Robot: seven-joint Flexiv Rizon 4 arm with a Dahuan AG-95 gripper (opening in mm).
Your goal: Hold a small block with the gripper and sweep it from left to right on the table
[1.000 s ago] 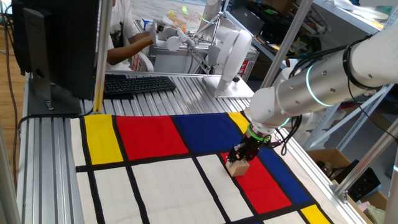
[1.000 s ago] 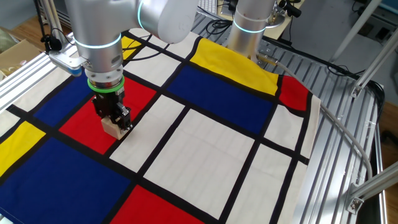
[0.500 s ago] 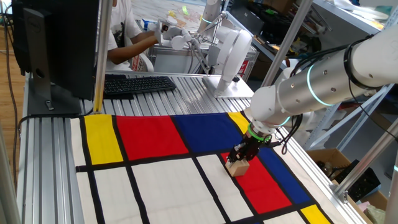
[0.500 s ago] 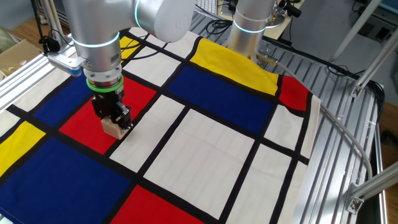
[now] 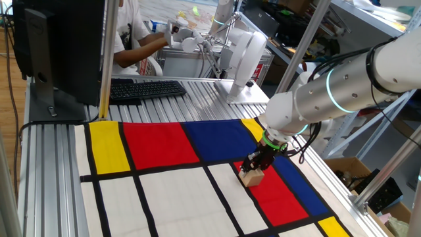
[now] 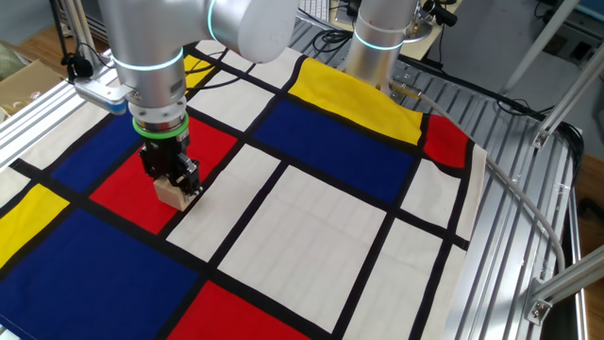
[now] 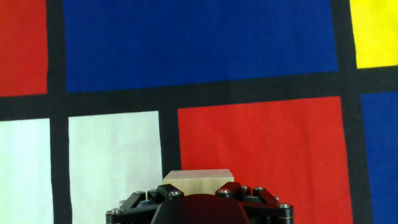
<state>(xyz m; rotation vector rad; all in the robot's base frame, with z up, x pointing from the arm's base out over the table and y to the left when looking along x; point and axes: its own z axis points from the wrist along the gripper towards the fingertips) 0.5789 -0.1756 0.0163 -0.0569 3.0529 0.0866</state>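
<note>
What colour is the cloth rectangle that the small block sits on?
Red; the small block rests at that rectangle's edge, clearest in the other fixed view.

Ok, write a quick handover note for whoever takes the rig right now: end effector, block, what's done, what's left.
End effector: pointing down, shut on the block.
Block: sits on the cloth on the table, at the edge of a red rectangle beside a black line and a white panel.
Done: block is gripped and down on the cloth.
Left: how much of the sweep is done can't be told from this moment; check, then finish the sweep and let go.
</note>
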